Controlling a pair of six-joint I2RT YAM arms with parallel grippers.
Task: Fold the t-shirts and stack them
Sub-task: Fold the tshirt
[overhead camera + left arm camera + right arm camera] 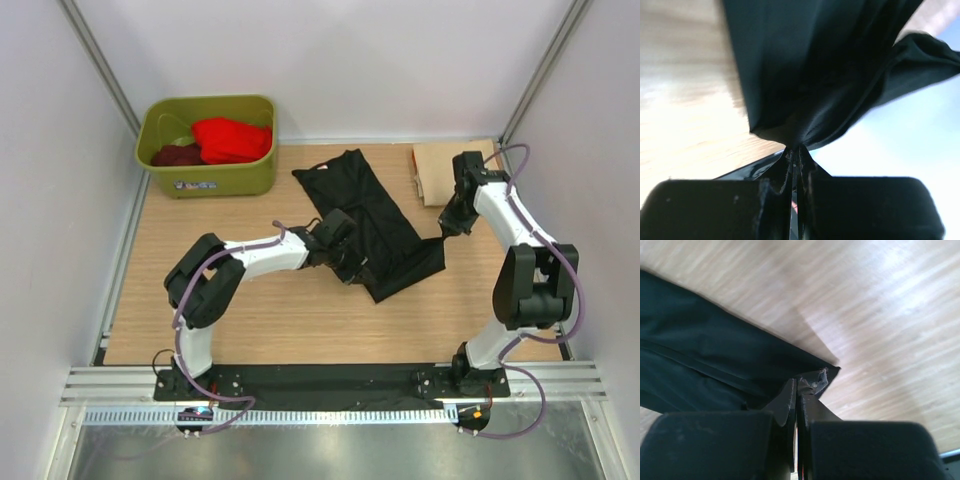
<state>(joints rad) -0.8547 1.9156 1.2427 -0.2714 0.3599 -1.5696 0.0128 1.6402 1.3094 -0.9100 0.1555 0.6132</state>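
The black t-shirt [375,215] lies on the wooden table, folded into a long strip running from upper left to lower right. My left gripper [345,262] is shut on its near left edge; the left wrist view shows the cloth [815,75] bunched at my fingertips [796,150]. My right gripper [447,232] is shut on the shirt's right corner, seen in the right wrist view [715,365] at the fingertips [799,385]. The beige t-shirt [437,170] lies folded at the back right. The red t-shirt [232,138] and the maroon t-shirt [175,155] lie in the tub.
The olive-green plastic tub [210,178] stands at the back left corner. White walls and metal posts enclose the table on three sides. Bare wood [250,320] spans the near part of the table.
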